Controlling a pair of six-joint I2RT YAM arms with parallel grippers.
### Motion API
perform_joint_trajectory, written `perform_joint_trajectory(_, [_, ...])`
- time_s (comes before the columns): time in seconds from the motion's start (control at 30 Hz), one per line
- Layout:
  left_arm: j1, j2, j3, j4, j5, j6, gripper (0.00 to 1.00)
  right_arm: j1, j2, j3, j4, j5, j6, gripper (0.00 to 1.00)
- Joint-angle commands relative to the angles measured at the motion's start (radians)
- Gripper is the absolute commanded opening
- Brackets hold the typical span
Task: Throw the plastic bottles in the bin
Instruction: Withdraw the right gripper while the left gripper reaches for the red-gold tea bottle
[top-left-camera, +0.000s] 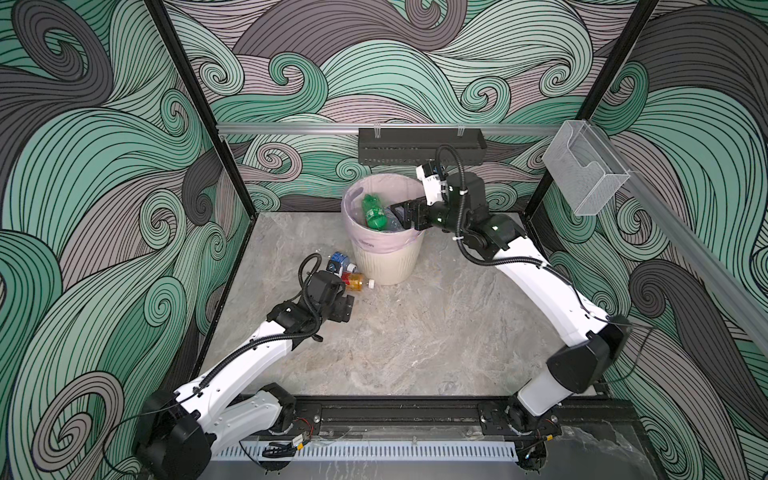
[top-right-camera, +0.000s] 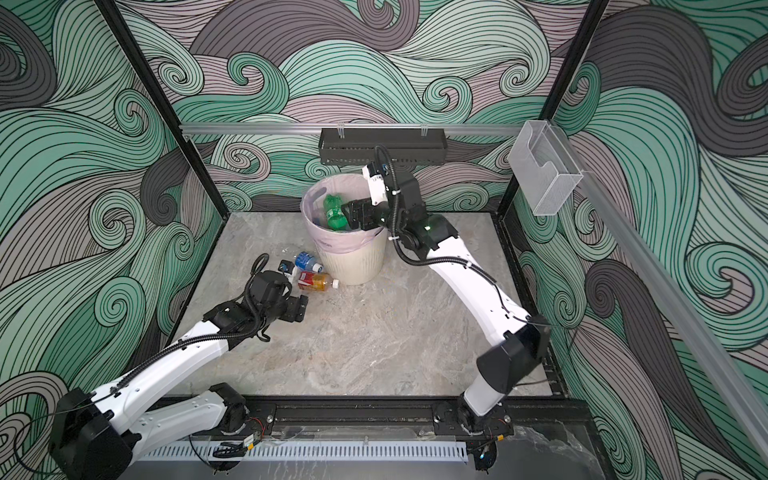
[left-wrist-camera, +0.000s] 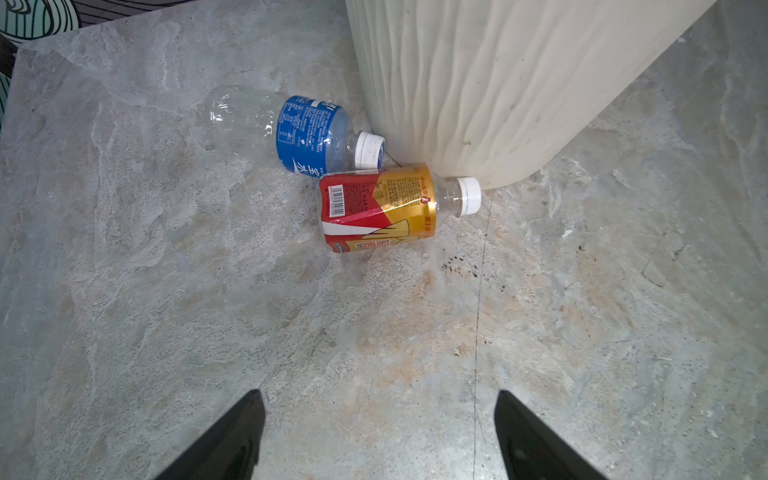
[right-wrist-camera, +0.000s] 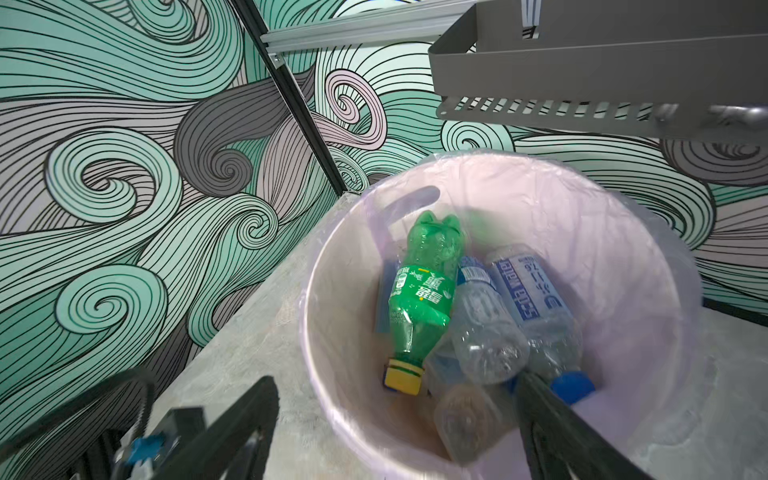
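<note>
Grey marbled worktop (top-left-camera: 415, 340) and swirl-patterned walls fill both top views. The bin (top-left-camera: 386, 266) stands toward 12 o'clock with a green bottle (top-left-camera: 372, 214) inside. The right claw (top-left-camera: 401, 216) hangs over its 3 o'clock rim. A blue-labelled bottle (top-left-camera: 341, 262) and a red-and-gold bottle (top-left-camera: 355, 283) lie at the bin's 8 o'clock.

Left wrist view: the left claw (left-wrist-camera: 378, 399) is spread wide and empty, apart from those two touching bottles beside the bin's base.

Right wrist view: the right claw gapes wide, gripping nothing, above the green bottle and clear bottles (right-wrist-camera: 490, 332) in the bin.
</note>
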Motion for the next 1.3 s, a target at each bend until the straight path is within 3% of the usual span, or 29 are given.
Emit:
perform_joint_trajectory(0.0, [0.014,0.055,0.052,0.020,-0.038,0.100,0.89,-0.007,-0.137,-0.099,0.050,0.022,-0.020,0.91])
perform_joint_trajectory(0.3, [0.035,0.255,0.160,0.038,0.017,0.425,0.87,-0.050,-0.385,-0.444,0.195,0.046,0.058,0.95])
perform_joint_trajectory(0.43, [0.084,0.318,0.164,0.063,0.261,0.586,0.87,-0.066,-0.442,-0.513,0.205,0.041,0.072,0.95])
perform_joint_trajectory(0.5, [0.113,0.355,0.174,0.071,0.329,0.646,0.87,-0.076,-0.473,-0.543,0.201,0.042,0.070,0.95])
perform_joint_trajectory(0.73, [0.203,0.448,0.229,0.089,0.355,0.734,0.86,-0.102,-0.582,-0.652,0.200,0.054,0.083,0.95])
perform_joint_trajectory(1.27, [0.260,0.590,0.291,0.155,0.348,0.808,0.86,-0.123,-0.638,-0.761,0.246,0.038,0.109,0.92])
